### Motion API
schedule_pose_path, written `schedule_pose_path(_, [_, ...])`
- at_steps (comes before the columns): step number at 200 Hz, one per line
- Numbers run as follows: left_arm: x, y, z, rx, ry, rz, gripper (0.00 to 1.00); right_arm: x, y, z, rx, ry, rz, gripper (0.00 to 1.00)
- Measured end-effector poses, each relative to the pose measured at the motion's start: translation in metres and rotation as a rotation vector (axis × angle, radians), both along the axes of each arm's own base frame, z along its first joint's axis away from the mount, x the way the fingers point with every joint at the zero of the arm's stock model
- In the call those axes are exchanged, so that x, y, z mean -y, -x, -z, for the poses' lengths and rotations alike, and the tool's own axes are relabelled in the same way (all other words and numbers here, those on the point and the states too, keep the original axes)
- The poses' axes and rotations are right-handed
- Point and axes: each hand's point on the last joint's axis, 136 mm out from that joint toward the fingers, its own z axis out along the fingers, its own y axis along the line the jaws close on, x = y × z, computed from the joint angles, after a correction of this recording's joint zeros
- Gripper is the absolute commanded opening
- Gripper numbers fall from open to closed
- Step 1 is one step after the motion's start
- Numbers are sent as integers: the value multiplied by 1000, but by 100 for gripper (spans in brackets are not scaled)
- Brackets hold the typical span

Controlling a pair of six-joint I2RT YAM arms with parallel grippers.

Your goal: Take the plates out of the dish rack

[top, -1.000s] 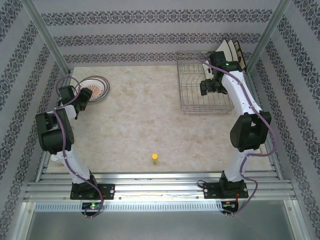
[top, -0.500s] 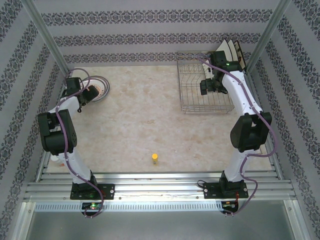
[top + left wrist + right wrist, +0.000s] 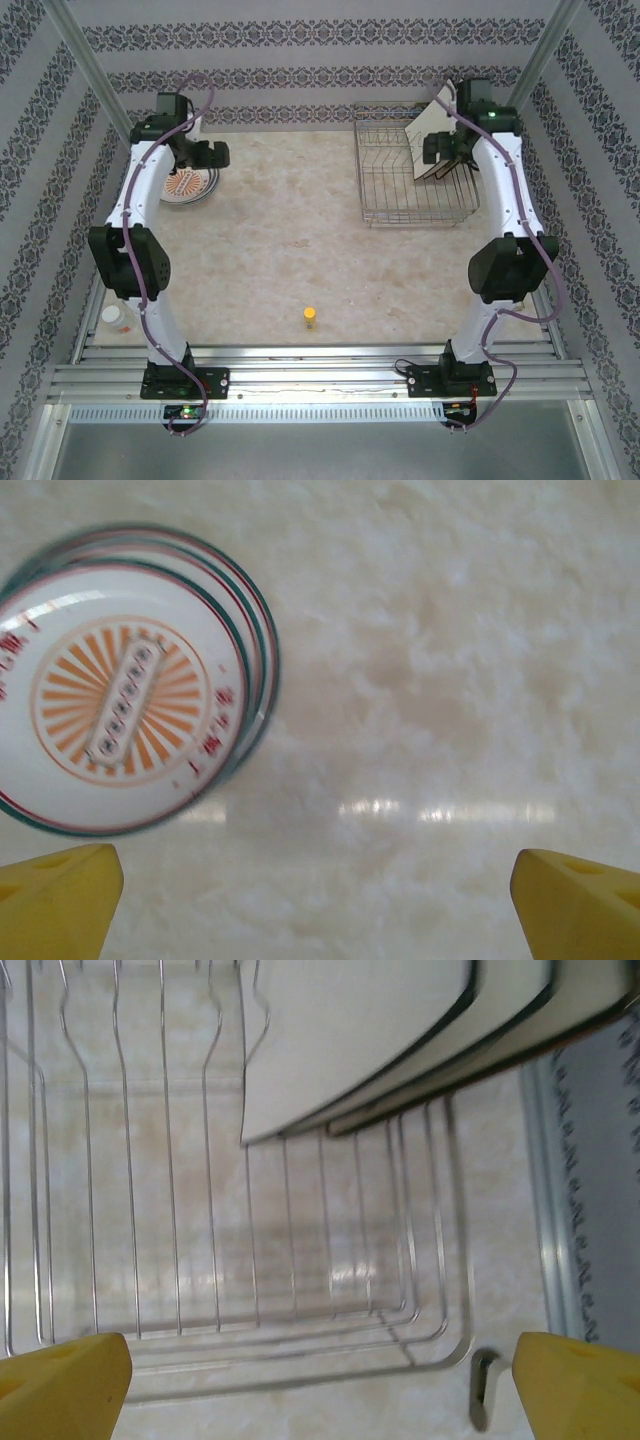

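Several round white plates (image 3: 187,184) with an orange-red radial pattern lie stacked flat at the table's far left, and the stack (image 3: 125,695) sits at the upper left of the left wrist view. My left gripper (image 3: 207,155) hovers above the stack's right edge; seen from the wrist, this gripper (image 3: 320,910) is open over bare table. The silver wire dish rack (image 3: 388,190) stands at the far right. Square cream plates (image 3: 432,135) with dark rims lean in its back right corner, white backs showing (image 3: 370,1040). My right gripper (image 3: 447,152) hangs open beside them over the rack floor (image 3: 290,1384), with nothing between its yellow fingers (image 3: 60,1385).
A small yellow object (image 3: 312,317) stands near the front middle of the table. A small white object (image 3: 113,316) lies at the front left edge. Patterned walls and slanted metal posts (image 3: 85,70) close in the back and sides.
My left gripper has opened, risen off the round plates and swung toward the back. The right arm has moved from the rack's middle to the square plates at its back.
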Motion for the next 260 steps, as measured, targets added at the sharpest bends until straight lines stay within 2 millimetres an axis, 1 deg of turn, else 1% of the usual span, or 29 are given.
schedule_pose_path(21, [13,20,15,-105,-11,50,100,10,-15,-20,62,2,11,98])
schedule_pose_path(35, [16,29,25,-161,-13,62,100,14,-29,-24,86,3,15,98])
schedule_pose_path(56, [17,38,38,-224,-19,74,100,19,-51,-18,93,3,19,97])
schedule_pose_path(81, [21,42,47,-256,-24,93,100,18,-69,2,67,-6,15,93])
schedule_pose_path(97, [22,44,51,-271,-27,97,100,16,-73,14,46,-19,8,93])
schedule_pose_path(111, [21,45,55,-282,-37,100,100,16,-76,19,40,-22,7,92])
schedule_pose_path(139, [19,44,61,-294,-52,106,100,15,-84,17,58,-28,3,91])
schedule_pose_path(169, [19,44,61,-296,-59,108,100,15,-93,18,73,-27,3,91])
schedule_pose_path(209, [17,38,63,-293,-72,106,100,17,-103,33,60,-21,9,91])
schedule_pose_path(260, [16,34,70,-305,-75,105,100,17,-110,31,82,-22,11,91])
